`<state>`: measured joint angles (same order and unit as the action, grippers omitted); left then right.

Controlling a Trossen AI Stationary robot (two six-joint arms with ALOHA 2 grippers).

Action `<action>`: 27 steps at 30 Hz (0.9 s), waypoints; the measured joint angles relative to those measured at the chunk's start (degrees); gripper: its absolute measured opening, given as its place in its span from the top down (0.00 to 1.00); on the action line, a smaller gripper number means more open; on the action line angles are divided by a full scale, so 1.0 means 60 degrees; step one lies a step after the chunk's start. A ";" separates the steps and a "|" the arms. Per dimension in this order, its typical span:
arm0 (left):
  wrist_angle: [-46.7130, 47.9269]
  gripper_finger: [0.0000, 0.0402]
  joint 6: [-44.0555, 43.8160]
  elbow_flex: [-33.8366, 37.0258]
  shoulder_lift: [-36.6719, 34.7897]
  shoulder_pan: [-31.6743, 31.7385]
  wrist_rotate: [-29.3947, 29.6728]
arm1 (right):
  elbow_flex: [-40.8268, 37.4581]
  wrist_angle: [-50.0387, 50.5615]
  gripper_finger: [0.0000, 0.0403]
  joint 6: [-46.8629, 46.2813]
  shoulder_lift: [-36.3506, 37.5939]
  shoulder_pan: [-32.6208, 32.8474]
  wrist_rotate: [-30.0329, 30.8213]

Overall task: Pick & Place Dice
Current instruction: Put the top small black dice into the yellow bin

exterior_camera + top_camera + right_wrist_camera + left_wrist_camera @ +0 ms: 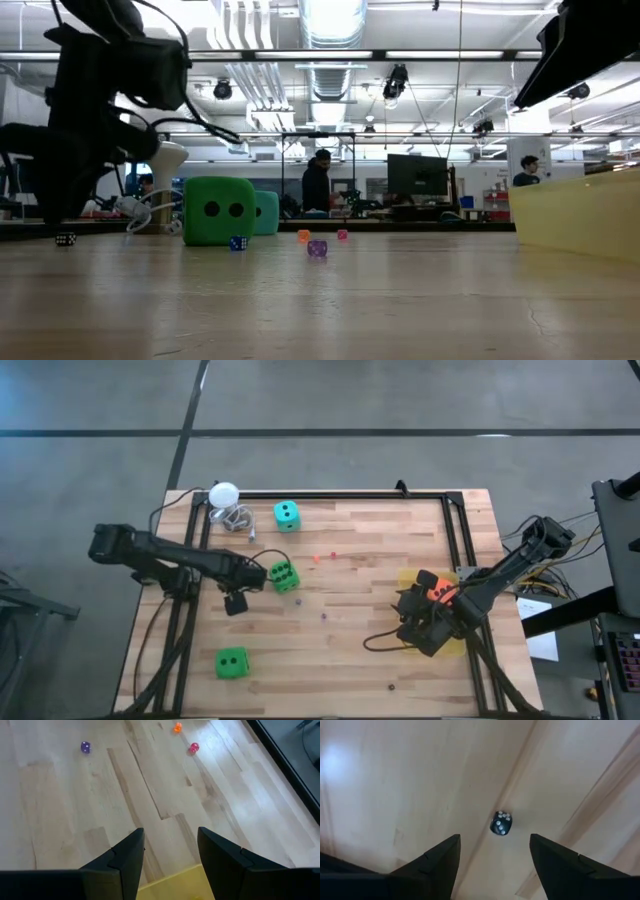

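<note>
Your target right now is a small black die [501, 822] lying on the bare wood, straight below the left gripper [493, 851] and between its two fingers, which stand wide and touch nothing. That gripper [236, 603] hangs over the left half of the table [360, 650], just beside a green die [283, 574]. A second green die [231, 662] sits near the front left edge, and a teal die [287, 514] rests far back beside the white ball [223, 492]. Small purple [85, 747], orange [177, 727] and pink [194, 748] dice lie scattered mid-table. The right gripper [170, 851] waits empty, fingers apart, over the yellow tray [408, 577] at the right. I see only one large orange die in that tray, so you seem early in the job: nearly everything is left to move.
</note>
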<state>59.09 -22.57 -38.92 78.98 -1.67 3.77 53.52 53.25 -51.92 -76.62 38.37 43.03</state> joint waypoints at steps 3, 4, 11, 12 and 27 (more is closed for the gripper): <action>-0.0407 0.40 -0.0011 0.0177 0.0019 0.0000 -0.0069 | 0.0000 -0.0001 0.56 0.0004 0.0000 0.0000 0.0000; -0.0444 0.40 -0.0009 0.0232 0.0004 0.0000 -0.0069 | 0.0000 -0.0008 0.56 0.0004 0.0000 0.0000 -0.0002; -0.0705 0.39 0.0006 0.0313 0.0004 0.0000 -0.0066 | 0.0000 -0.0011 0.56 0.0000 0.0000 0.0000 0.0000; -0.0736 0.39 0.0010 0.0313 0.0004 0.0000 -0.0063 | 0.0000 -0.0007 0.56 -0.0013 0.0000 0.0000 -0.0004; -0.1280 0.40 -0.0522 0.0907 0.0022 0.0000 0.0168 | 0.0000 -0.0083 0.56 -0.0026 0.0000 0.0004 -0.0036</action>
<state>51.41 -25.70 -33.47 79.11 -1.67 4.78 53.52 52.76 -52.08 -76.62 38.39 42.81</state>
